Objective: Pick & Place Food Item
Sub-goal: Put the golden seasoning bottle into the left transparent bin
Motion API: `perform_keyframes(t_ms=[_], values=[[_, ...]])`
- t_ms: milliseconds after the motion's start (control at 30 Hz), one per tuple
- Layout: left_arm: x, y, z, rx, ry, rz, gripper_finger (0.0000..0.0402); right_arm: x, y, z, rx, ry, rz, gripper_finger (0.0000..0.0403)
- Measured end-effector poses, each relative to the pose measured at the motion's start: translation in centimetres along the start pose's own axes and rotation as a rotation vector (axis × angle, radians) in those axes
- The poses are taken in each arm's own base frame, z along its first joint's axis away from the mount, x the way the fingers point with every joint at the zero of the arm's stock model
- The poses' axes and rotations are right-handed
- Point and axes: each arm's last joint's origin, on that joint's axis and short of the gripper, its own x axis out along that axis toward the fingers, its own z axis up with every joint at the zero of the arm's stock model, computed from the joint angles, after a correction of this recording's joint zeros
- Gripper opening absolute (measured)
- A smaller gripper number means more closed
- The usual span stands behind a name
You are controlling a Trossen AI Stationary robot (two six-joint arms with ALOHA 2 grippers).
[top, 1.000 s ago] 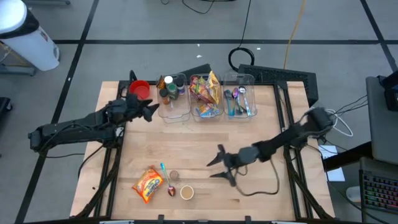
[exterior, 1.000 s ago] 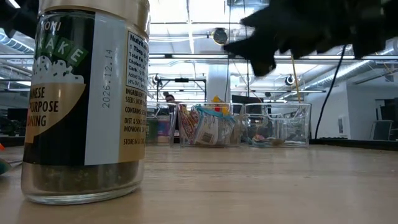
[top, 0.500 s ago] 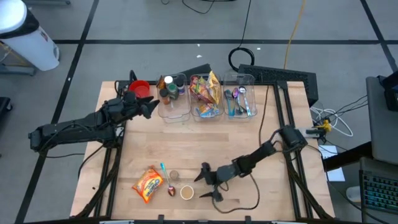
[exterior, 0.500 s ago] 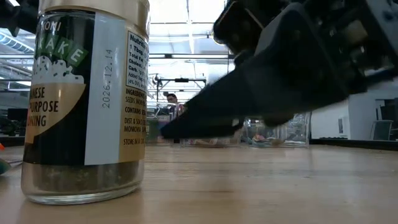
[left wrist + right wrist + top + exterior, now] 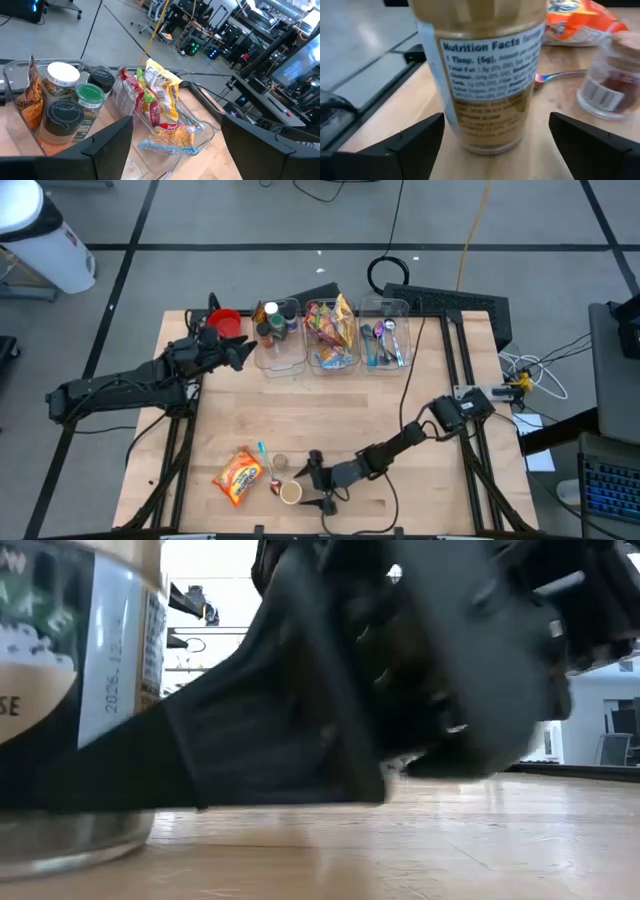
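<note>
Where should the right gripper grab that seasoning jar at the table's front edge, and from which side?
Grip the seasoning jar across its labelled cylindrical body, about mid-height, under the cap. It stands upright, so a level, sideways approach suits it. The right gripper already faces it from the jar's right with fingers spread to either side. That side looks clear; the small spice bottle, spoon and orange snack bag lie beyond it.

In the low view the dark right gripper [image 5: 400, 670] blocks nearly the whole room. The glass seasoning jar with the white label [image 5: 70, 700] is cut off at the left edge. Its label text [image 5: 490, 65] looks blurred, perhaps "Nutrition Facts".
</note>
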Motion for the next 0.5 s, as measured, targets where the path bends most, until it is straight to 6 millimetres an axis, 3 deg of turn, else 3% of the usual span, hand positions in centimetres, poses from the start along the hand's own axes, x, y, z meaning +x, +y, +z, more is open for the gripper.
perform_keyframes(t_ms=[500], values=[[0.0, 0.0, -0.1, 0.032, 0.008, 0.004, 0.0310, 1.1, -0.1, 2.3, 0.033, -0.039, -0.001, 0.0350]])
